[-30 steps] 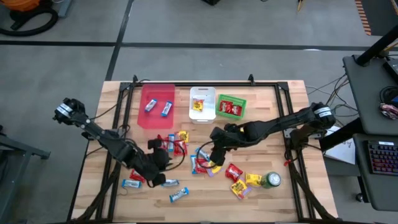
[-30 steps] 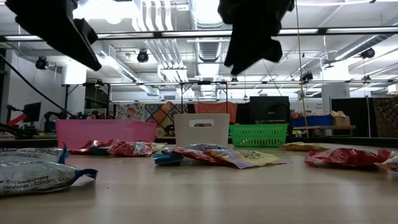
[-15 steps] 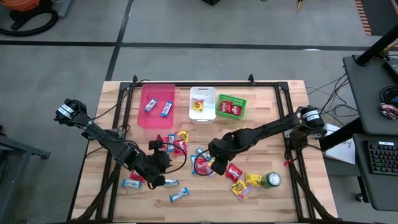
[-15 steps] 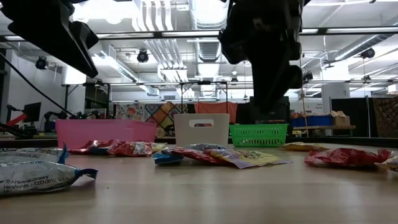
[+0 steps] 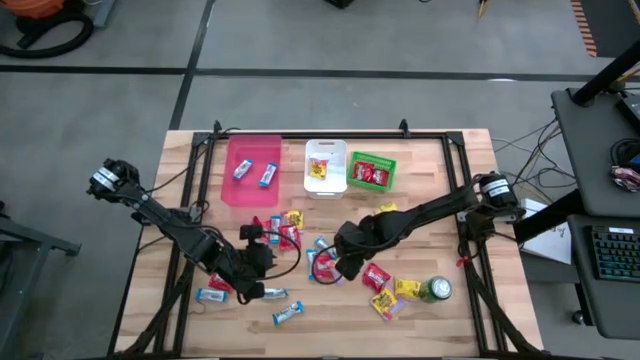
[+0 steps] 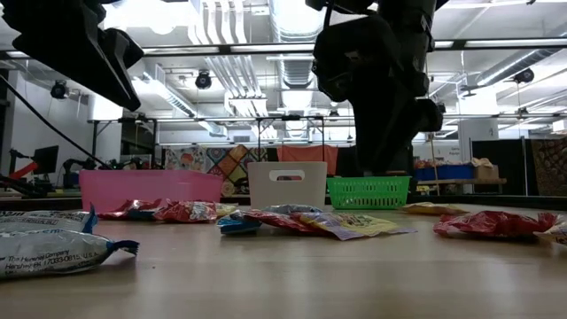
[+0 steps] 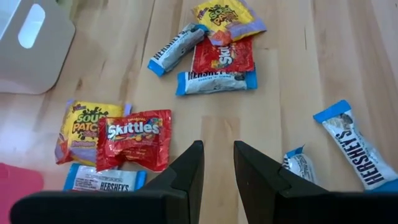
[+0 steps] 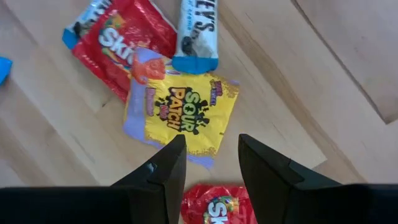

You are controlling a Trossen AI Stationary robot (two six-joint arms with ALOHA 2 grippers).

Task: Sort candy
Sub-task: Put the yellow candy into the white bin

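Observation:
Red, yellow and blue-and-silver candy lies scattered flat over the middle and near part of the table (image 5: 300, 300). My right gripper (image 8: 211, 148) is open and low over a yellow Sour Patch packet (image 8: 180, 112), its fingertips over the packet's edge; a red Skittles packet (image 8: 118, 37) and a blue bar (image 8: 198, 31) lie just past it. In the high view this gripper (image 5: 342, 264) is at the centre pile. My left gripper (image 7: 217, 158) is open and hovers above bare wood beside a red Skittles packet (image 7: 134, 138); in the high view it (image 5: 262, 262) is left of centre.
Along the far edge stand a pink bin (image 5: 252, 180) holding two blue bars, a white bin (image 5: 325, 150) with a yellow packet and a green bin (image 5: 372, 158) with red packets. A round green can (image 5: 436, 290) stands near the right near corner among more candy.
My right gripper has come down from well above the table and moved toward the near edge, ending low over the centre candy pile. The candy has not moved.

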